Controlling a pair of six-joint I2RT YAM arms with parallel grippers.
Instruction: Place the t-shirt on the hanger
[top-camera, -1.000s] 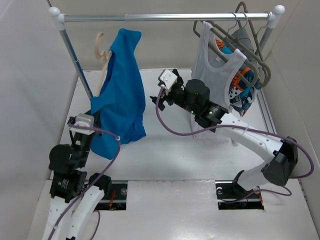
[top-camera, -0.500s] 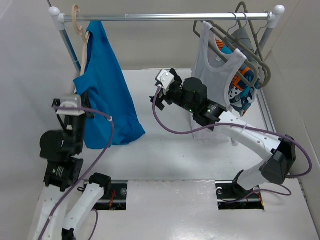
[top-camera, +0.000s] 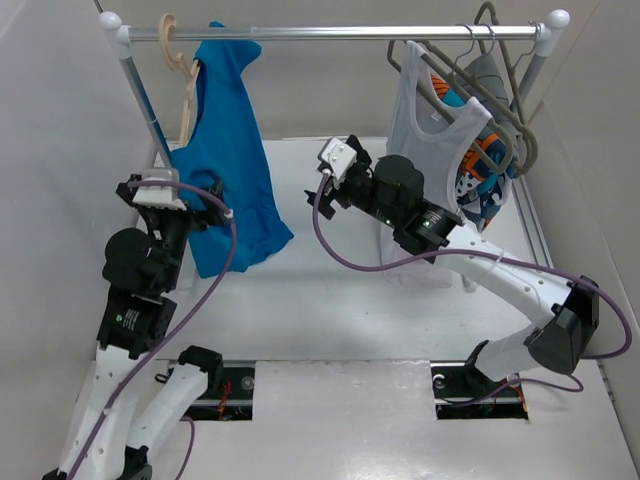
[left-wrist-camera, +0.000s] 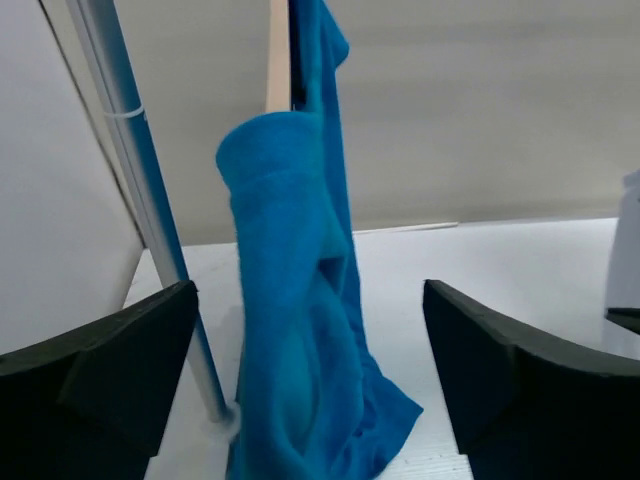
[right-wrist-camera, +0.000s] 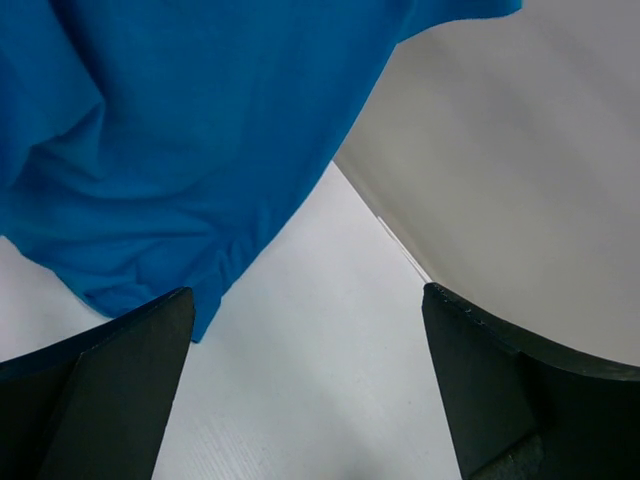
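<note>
The bright blue t-shirt (top-camera: 228, 160) hangs on the beige hanger (top-camera: 180, 70), whose hook sits over the left end of the rail. In the left wrist view the t-shirt (left-wrist-camera: 300, 330) drapes straight ahead, with the hanger (left-wrist-camera: 278, 60) showing as a cream strip above it. My left gripper (top-camera: 172, 205) stands open just in front of the cloth's lower part; its wrist view shows the gripper (left-wrist-camera: 310, 400) with both jaws wide and clear of the cloth. My right gripper (top-camera: 325, 185) is open to the right of the shirt, apart from it. The shirt's hem (right-wrist-camera: 180, 130) fills that view's upper left, beyond the empty gripper (right-wrist-camera: 310, 400).
The metal rail (top-camera: 340, 33) spans the back, with its slanted left post (top-camera: 145, 110) beside the shirt. At the right end hang a white tank top (top-camera: 425, 130), grey hangers (top-camera: 505, 80) and a patterned garment (top-camera: 485, 175). Walls close in on both sides.
The hanger with the shirt rose from below the rail to hang on its left end. My left gripper opened and let go. The right arm barely moved.
</note>
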